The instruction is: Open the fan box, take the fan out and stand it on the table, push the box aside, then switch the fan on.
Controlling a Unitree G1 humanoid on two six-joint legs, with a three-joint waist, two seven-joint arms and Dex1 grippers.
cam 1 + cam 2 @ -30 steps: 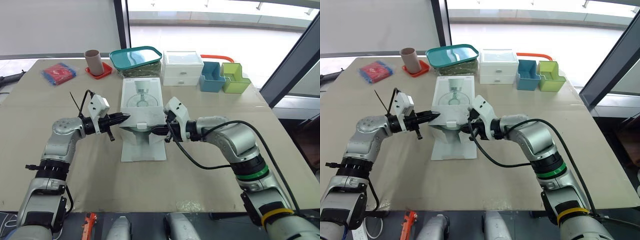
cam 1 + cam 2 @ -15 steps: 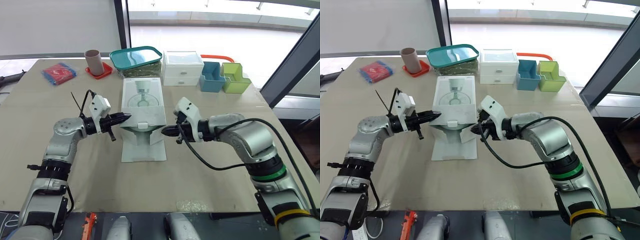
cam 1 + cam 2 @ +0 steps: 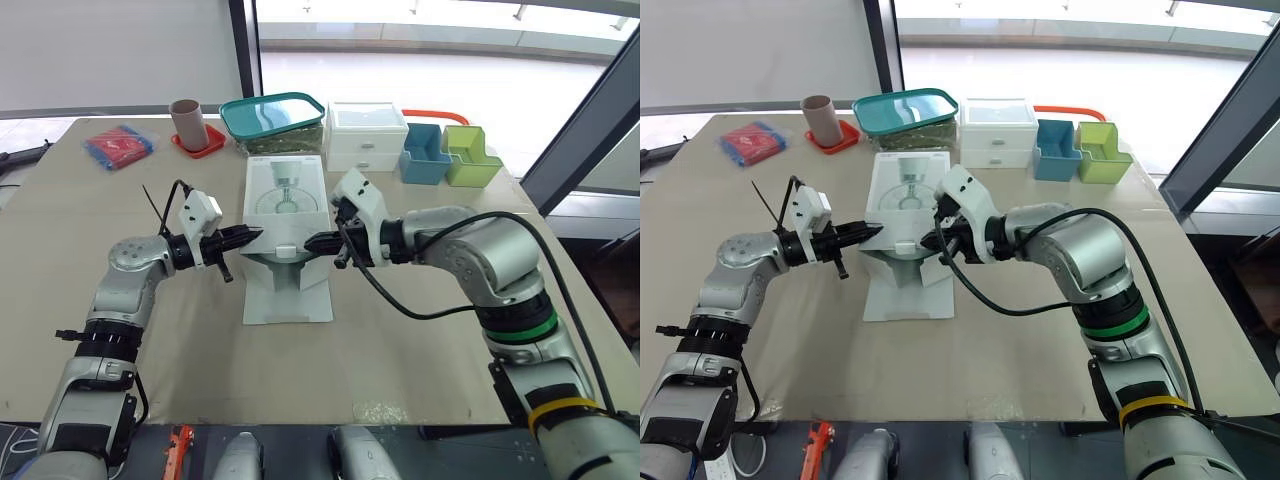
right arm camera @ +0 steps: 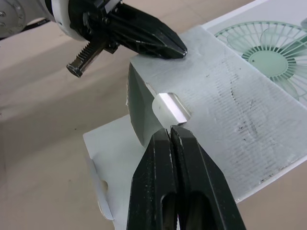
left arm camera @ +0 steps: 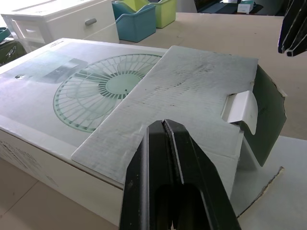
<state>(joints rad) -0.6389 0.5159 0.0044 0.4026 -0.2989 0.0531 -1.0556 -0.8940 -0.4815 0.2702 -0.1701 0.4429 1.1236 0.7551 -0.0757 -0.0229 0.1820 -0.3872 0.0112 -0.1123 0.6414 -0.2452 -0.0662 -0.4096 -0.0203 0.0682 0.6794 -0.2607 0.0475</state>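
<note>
The white cardboard fan box, printed with a pale green fan, lies flat in the middle of the beige table. Its near end is open: a grey inner flap juts forward and a white panel lies flat on the table in front of it. The left gripper has its two black fingers pressed together with nothing between them, its tip at the flap's left edge. The right gripper is likewise closed and empty, its tip just beside the small white tab at the flap's front edge. Whether either tip touches the cardboard cannot be told.
</note>
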